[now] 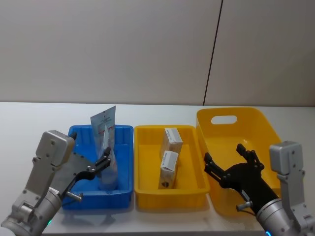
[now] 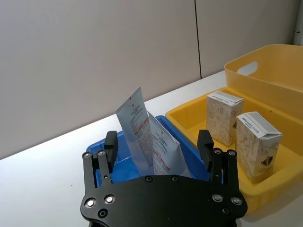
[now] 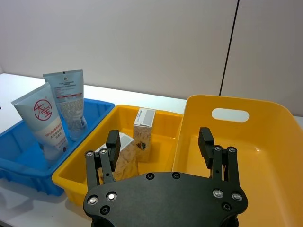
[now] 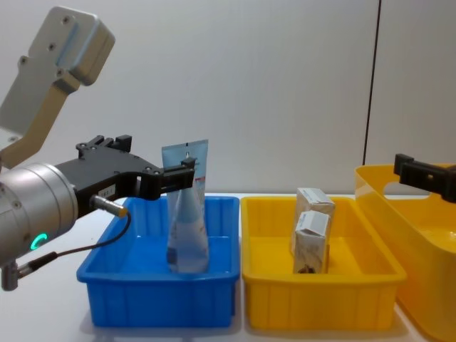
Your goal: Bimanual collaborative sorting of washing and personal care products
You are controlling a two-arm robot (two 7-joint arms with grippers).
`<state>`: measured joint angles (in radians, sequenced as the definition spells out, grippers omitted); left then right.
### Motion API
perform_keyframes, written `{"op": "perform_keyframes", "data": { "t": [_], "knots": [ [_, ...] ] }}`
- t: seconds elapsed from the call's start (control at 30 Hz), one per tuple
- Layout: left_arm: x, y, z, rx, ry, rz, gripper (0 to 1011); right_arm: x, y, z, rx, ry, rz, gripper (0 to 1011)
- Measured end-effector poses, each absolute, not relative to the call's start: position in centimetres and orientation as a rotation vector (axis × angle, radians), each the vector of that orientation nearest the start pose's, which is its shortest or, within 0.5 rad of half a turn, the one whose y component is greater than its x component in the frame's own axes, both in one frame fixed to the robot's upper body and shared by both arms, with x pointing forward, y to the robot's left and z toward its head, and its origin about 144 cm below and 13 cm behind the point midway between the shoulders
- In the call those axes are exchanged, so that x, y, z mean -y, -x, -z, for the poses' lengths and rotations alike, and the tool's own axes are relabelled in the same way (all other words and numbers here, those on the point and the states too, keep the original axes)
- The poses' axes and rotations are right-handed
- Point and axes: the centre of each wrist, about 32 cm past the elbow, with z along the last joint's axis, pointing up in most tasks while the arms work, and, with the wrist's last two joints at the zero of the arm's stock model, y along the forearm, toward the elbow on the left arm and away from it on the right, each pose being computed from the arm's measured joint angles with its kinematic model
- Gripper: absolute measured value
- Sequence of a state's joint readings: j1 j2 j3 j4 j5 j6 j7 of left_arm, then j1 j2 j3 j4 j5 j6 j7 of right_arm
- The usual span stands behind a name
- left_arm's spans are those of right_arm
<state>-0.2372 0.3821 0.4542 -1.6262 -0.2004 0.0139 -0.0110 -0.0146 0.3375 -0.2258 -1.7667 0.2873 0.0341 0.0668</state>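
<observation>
**Layout.** Three containers stand in a row on the white table (image 1: 39,118): the blue tray (image 1: 78,135) on the left, the yellow tray (image 1: 147,162) in the middle and the basket (image 1: 256,118) on the right. The basket's walls rise higher than either tray's. A plain wall (image 1: 98,49) closes the scene behind.

**Tubes.** Both stand in the blue tray, cap down and flat end up.
- The wide tube (image 3: 42,120), which has the red logo, is nearer the robot.
- The narrow tube (image 3: 66,92) is just behind it and reaches higher.
- In the chest view the two overlap.

**Boxes.** Both stand in the yellow tray.
- The rear box (image 1: 173,139) is upright.
- The front box (image 1: 169,167) is just beside it, toward the robot.
- Whether the two boxes touch cannot be told.

**Left gripper** (image 2: 157,137). It is held over the blue tray's near left part, level with the tubes' upper halves. The fingers are spread wide and clamp nothing. In the left wrist view both tubes show in the gap between the fingers. In the chest view one finger crosses in front of the tubes. Whether a finger touches a tube cannot be told.

**Right gripper** (image 3: 158,136). It is held above the basket's near left part. The fingers are spread and hold nothing. The basket's left wall stands between this gripper and the yellow tray with the boxes.
</observation>
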Motion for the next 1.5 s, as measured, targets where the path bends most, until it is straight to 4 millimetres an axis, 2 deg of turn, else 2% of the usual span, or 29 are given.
{"op": "perform_keyframes", "data": {
  "t": [1.5],
  "knots": [
    [-19.84, -49.20, -120.44, 0.268, -0.061, -1.124, 1001, 23.71, -44.33, -118.87, 0.075, -0.026, 1.229, 1002]
  ]
}}
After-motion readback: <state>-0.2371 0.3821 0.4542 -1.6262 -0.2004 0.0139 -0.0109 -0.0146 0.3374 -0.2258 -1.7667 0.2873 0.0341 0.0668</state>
